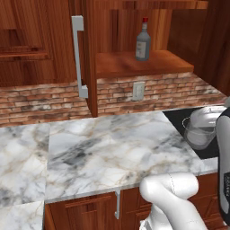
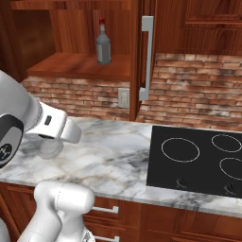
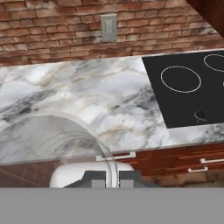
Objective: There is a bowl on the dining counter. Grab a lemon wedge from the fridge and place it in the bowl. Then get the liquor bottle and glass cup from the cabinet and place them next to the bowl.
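1. Pincer [image 3: 112,177] at the 6 o'clock edge of the hand view, tips drawn together and clamped on the thin rim of the glass cup [image 3: 57,140], with the clear wall passing between them.
2. Glass cup [image 1: 200,130] low over the marble bench [image 1: 112,148], at 3 o'clock in the left base view, partly over the corner of the black cooktop [image 1: 179,119]. Same cup [image 2: 49,146] at 9 o'clock in the right base view, tucked under the white hand. Cannot tell whether its base touches the bench.
3. Seen from the hand, cup body spreading from the tips toward 10 o'clock, see-through and faint, its long axis roughly in line with the pincer.
4. Liquor bottle [image 1: 143,42] upright on the open cabinet's shelf [image 1: 143,63], long axis vertical, red cap on top. From the cup, up toward 11 o'clock in the left base view and up toward 1 o'clock in the right base view [image 2: 103,45], well apart.
5. Cabinet door [image 2: 146,56] swung open just beside the bottle, grey handle facing out.
6. Likely step: carrying the cup off to the dining counter, bottle not yet fetched.
7. Pale label on the bottle, too small to read. No other writing except on the arm's dark panel. Plain wall outlet [image 3: 108,27] in the brick at 12 o'clock in the hand view.
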{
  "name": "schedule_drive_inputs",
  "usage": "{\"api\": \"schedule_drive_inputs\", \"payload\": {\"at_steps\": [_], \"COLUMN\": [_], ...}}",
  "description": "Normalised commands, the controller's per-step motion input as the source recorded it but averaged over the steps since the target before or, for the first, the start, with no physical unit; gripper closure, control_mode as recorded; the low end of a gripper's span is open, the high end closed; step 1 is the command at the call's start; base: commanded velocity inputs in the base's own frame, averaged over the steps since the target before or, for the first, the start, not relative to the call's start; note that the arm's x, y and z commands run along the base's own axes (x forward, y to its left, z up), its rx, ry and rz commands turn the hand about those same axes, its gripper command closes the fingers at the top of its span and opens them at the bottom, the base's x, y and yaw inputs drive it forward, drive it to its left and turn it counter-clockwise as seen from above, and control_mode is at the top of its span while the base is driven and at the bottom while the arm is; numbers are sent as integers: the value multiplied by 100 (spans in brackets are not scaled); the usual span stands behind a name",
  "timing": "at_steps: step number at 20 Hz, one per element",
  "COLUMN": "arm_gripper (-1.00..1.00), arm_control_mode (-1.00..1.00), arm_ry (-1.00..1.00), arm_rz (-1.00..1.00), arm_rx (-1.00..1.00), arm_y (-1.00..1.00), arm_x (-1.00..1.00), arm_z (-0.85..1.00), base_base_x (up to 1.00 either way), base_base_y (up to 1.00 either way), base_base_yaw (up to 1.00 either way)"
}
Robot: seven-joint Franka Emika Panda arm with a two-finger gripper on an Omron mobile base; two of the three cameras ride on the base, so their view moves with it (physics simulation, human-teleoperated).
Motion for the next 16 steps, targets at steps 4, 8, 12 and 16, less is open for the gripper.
{"api": "schedule_drive_inputs", "payload": {"at_steps": [4, 8, 12, 16], "arm_gripper": [100, 100, 100, 100], "arm_control_mode": [-100, 100, 100, 100], "arm_ry": [1, 0, 0, 0], "arm_rz": [0, 0, 0, 0], "arm_rx": [4, 0, 0, 0], "arm_y": [0, 0, 0, 0], "arm_x": [0, -4, 0, 0], "arm_z": [0, 0, 0, 0], "base_base_x": [0, -28, -100, -100], "base_base_y": [0, 0, 0, -2], "base_base_yaw": [0, 0, 0, -7]}}
